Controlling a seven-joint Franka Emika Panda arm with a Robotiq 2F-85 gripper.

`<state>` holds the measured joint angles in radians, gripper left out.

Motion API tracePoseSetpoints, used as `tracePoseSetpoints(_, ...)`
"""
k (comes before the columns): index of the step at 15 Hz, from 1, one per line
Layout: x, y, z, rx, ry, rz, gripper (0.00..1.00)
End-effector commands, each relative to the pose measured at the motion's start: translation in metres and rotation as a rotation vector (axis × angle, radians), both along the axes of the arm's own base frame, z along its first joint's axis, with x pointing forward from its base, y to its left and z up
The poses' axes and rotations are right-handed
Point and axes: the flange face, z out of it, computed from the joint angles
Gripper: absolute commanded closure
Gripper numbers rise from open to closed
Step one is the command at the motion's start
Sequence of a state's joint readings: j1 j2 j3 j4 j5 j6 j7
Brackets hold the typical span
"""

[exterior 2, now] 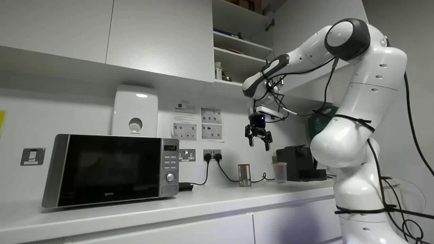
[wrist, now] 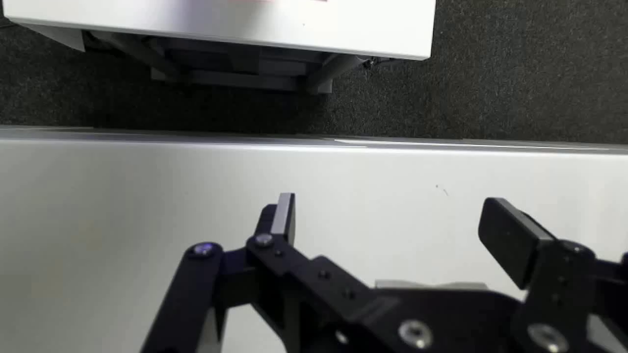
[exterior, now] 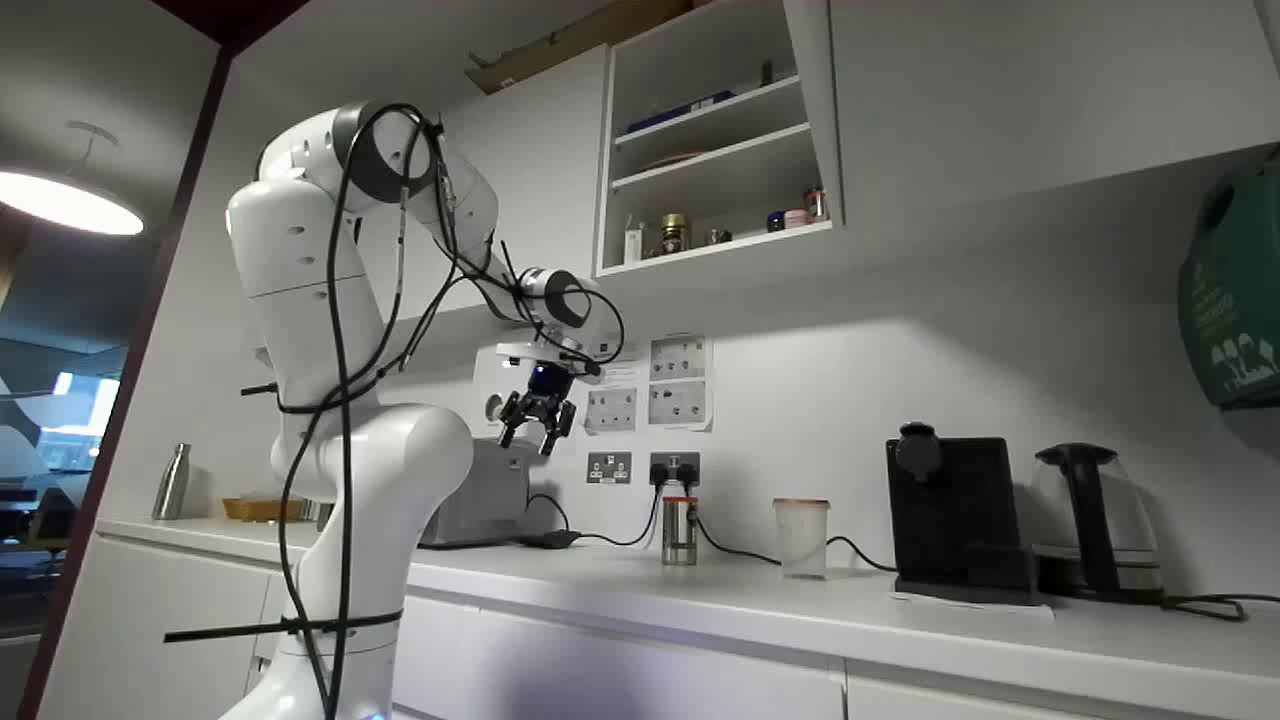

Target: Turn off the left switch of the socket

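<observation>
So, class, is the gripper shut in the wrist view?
No, the gripper is open, its fingers wide apart with white counter showing between them.

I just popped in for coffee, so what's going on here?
A Franka Panda arm has its hand open above the counter, holding nothing. It touches neither the unplugged double socket on the wall nor the neighbouring socket with black plugs in it. Its job is turning off a socket's left switch; the switches look too small to tell whether that's done.

Two double sockets (exterior: 608, 467), two plugs (exterior 2: 218, 157), one microwave (exterior 2: 110, 171), one kettle (exterior: 1095, 520)
</observation>
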<state>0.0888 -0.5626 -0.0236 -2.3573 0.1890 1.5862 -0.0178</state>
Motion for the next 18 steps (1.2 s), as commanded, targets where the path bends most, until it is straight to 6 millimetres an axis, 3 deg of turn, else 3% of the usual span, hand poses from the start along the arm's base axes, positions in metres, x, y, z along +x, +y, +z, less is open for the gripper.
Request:
tracePoseSetpoints(1, 0.000, 0.000, 0.000, 0.000, 0.001, 0.000, 0.00)
tracePoseSetpoints(7, 0.001, -0.001, 0.001, 0.006, -0.010, 0.004, 0.00)
tracePoseSetpoints(9, 0.009, -0.001, 0.002, -0.038, -0.044, 0.033, 0.00)
tracePoseSetpoints(13, 0.043, 0.014, 0.003, -0.218, -0.185, 0.111, 0.00)
tracePoseSetpoints(18, 0.107, 0.046, 0.002, -0.400, -0.386, 0.253, 0.00)
